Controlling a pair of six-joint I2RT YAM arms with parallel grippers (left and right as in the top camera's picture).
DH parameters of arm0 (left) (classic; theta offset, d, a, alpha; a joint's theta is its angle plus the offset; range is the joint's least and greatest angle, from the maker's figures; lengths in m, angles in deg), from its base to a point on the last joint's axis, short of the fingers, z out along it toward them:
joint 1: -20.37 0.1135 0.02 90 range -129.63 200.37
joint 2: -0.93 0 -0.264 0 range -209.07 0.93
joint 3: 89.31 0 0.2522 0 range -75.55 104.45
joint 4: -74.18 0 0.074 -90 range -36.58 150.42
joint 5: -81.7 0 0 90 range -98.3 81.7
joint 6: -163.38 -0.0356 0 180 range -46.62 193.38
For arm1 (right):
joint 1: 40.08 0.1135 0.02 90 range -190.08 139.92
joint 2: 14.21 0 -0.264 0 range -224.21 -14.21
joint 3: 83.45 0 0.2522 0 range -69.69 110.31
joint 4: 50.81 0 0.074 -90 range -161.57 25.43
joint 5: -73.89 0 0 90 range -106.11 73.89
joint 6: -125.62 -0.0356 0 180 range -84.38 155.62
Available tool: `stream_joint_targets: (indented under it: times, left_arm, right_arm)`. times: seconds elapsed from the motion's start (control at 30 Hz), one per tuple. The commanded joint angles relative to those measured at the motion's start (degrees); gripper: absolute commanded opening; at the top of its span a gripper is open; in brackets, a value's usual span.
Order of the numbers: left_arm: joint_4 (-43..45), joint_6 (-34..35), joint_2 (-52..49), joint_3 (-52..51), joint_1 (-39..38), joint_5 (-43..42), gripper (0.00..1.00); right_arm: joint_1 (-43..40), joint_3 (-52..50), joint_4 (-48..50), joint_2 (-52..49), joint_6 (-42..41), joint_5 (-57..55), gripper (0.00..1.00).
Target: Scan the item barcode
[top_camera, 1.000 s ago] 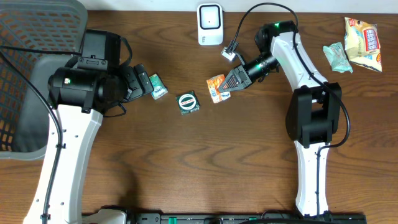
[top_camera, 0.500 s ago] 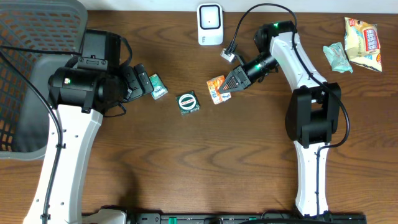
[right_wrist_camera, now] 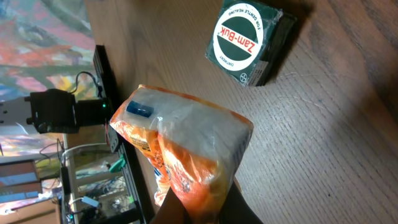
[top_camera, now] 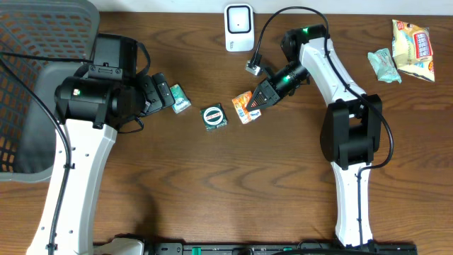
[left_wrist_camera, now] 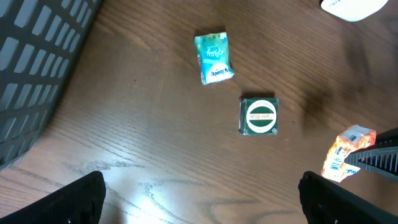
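Observation:
An orange snack packet hangs just above the table at centre, with my right gripper shut on its right end. In the right wrist view the packet stands up between the dark fingers, its clear back panel facing the camera. The white barcode scanner stands at the back edge, beyond and slightly left of the packet. My left gripper is open and empty at the left, its fingertips spread wide over bare wood.
A green Zam-Buk box lies left of the orange packet, and a teal sachet lies by the left gripper. A grey mesh basket fills the far left. More snack packets lie at the back right.
My right arm has shifted a little to the left with the orange packet, which has turned slightly. The left arm has not moved.

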Motion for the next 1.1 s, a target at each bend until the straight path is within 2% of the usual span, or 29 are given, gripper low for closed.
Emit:
stream_joint_targets:
  times: [0.0, 0.13, 0.23, 0.3, 0.37, 0.6, 0.8, 1.0, 1.07]
  left_arm:
    - [-0.24, -0.35, 0.26, 0.55, 0.13, 0.57, 0.97]
    - [-0.24, -0.35, 0.26, 0.55, 0.13, 0.57, 0.97]
    - [-0.26, -0.35, 0.26, 0.55, 0.13, 0.55, 0.98]
    - [-0.24, -0.35, 0.26, 0.55, 0.13, 0.55, 0.98]
    - [-0.24, -0.35, 0.26, 0.55, 0.13, 0.55, 0.98]
    - [-0.24, -0.35, 0.26, 0.55, 0.13, 0.55, 0.98]
    - [-0.24, -0.35, 0.26, 0.55, 0.13, 0.55, 0.98]
    - [-0.24, -0.35, 0.26, 0.55, 0.13, 0.57, 0.98]
    - [-0.26, -0.35, 0.26, 0.55, 0.13, 0.55, 0.98]
  right_arm:
    - [0.26, 0.87, 0.31, 0.22, -1.25, -1.42, 0.01]
    - [1.16, 0.87, 2.78, 0.22, -8.41, -8.83, 0.01]
    - [1.64, 0.87, 5.16, 0.22, -20.52, -23.85, 0.01]
    - [2.82, 0.83, 5.07, 0.2, -24.06, -33.31, 0.01]
    - [5.33, 0.22, 5.09, 0.09, -26.38, -41.99, 0.01]
    - [9.6, -0.17, 5.53, 0.09, -32.0, -52.7, 0.01]
    - [11.52, -0.17, 13.38, 0.09, -42.58, -63.21, 0.01]
    - [12.7, -0.15, 18.6, 0.09, -42.16, -72.5, 0.01]
    - [12.87, -0.13, 21.27, 0.09, -42.25, -78.71, 0.01]
